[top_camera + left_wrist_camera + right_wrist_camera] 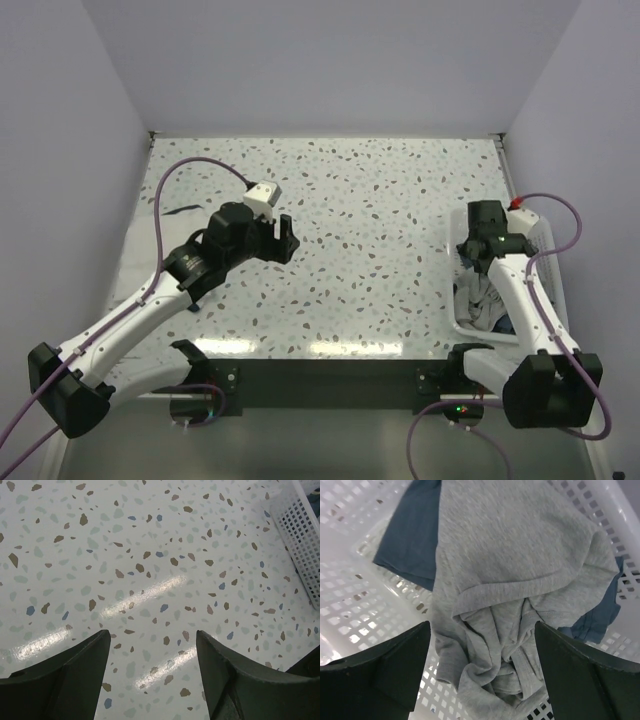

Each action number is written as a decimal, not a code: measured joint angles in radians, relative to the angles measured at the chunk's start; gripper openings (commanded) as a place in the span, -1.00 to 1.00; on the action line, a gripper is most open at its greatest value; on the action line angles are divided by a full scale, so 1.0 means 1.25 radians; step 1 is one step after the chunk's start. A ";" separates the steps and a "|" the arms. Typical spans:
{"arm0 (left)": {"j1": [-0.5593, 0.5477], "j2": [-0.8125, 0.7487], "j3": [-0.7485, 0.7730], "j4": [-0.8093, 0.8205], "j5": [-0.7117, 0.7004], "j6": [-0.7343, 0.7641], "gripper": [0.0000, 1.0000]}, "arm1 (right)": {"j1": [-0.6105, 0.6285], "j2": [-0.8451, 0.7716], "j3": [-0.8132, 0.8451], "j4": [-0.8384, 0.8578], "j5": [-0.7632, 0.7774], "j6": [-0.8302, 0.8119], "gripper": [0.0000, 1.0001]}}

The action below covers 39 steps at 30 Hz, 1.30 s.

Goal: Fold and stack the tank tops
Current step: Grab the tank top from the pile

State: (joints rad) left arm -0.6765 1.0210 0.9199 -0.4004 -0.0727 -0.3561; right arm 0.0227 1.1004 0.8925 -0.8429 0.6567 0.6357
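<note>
A light heather grey tank top (520, 555) lies crumpled in the white lattice basket (350, 605), on top of a dark blue garment (412, 535). My right gripper (482, 626) is open and hangs just above the grey folds, touching nothing. In the top view it (478, 258) is over the basket (541, 232) at the table's right edge, with the grey cloth (478, 300) below it. My left gripper (283, 240) is open and empty over bare table at mid-left; its fingers (85, 670) frame only the speckled tabletop. The white tank top lies flat at the left of the table, partly behind the left arm.
The speckled table (370, 210) is walled at the back and both sides. A corner of the basket (300, 530) shows at the upper right of the left wrist view. Purple cables loop off both arms.
</note>
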 measured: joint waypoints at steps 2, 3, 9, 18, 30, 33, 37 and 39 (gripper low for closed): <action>0.000 0.000 0.000 0.000 0.006 0.000 0.49 | -0.023 0.010 -0.024 0.012 -0.011 0.002 0.72; 0.000 0.000 -0.001 0.000 0.009 0.000 0.49 | -0.034 0.017 -0.034 0.021 -0.018 0.004 0.69; 0.000 0.000 -0.002 0.000 0.020 0.000 0.49 | -0.072 0.074 -0.073 0.089 -0.026 0.020 0.49; 0.000 -0.001 -0.020 0.000 0.025 0.000 0.49 | -0.081 0.115 -0.088 0.152 -0.034 0.037 -0.92; 0.000 -0.013 -0.023 0.000 0.025 0.000 0.49 | -0.082 0.044 0.038 0.101 -0.076 -0.006 -1.00; 0.000 -0.015 -0.023 0.000 0.023 0.000 0.49 | -0.080 0.014 0.170 0.093 -0.139 -0.031 -1.00; 0.000 -0.015 -0.023 -0.004 0.010 0.000 0.49 | -0.032 0.028 0.375 0.074 -0.208 -0.052 -1.00; 0.000 -0.015 -0.021 -0.007 0.001 0.000 0.49 | 0.042 0.051 0.484 0.063 -0.214 -0.062 -1.00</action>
State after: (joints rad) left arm -0.6765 1.0019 0.8932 -0.4095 -0.0711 -0.3561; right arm 0.0757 1.1641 1.4975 -0.7647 0.3893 0.5587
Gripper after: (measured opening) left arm 0.743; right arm 0.039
